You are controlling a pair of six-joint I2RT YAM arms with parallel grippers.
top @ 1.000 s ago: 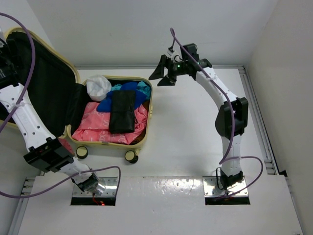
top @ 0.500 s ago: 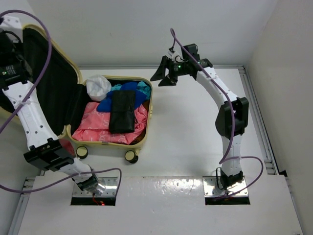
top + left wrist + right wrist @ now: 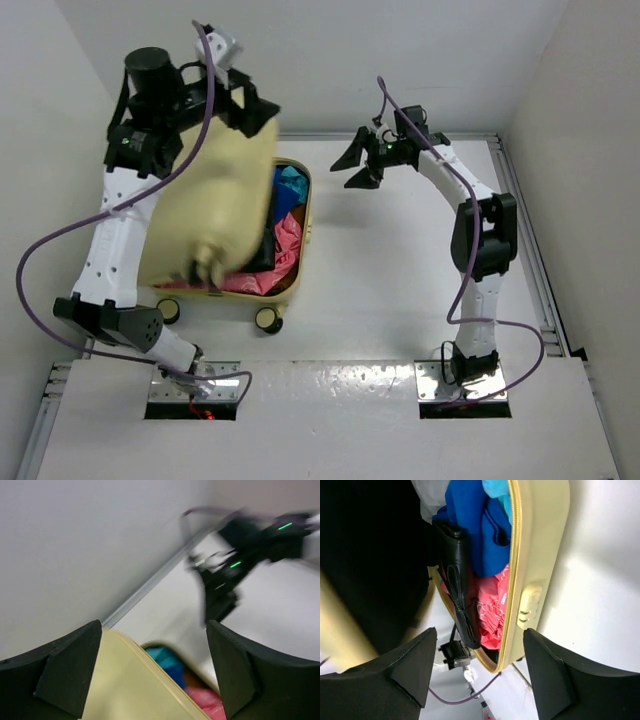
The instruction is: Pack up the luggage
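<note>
- Luggage (image 3: 212,215) on the left half of the table (image 3: 400,290), wheels (image 3: 266,320) toward the near edge. The lid is tilted over the base and blurred, about half shut.
- Left gripper (image 3: 243,103) at the lid's far top edge, fingers spread wide with the yellow shell between them, not pinching it. Judgement: it acts as a pusher, bringing the lid over the load.
- Base is packed: blue garment (image 3: 290,183) at the far end, pink garment (image 3: 288,235) nearer, black pouch (image 3: 457,580) on top. What shows lies inside the rim, so probably nothing fouls the zip line.
- Right gripper (image 3: 362,168) hovers just right of the base's far corner, fingers parted, nothing held. It likely stands off from the lid's arc, its camera on the latch side.
- Table is white and smooth, with a metal rail (image 3: 520,220) along the far and right edges.
- Plain white walls (image 3: 330,60) on three sides.
</note>
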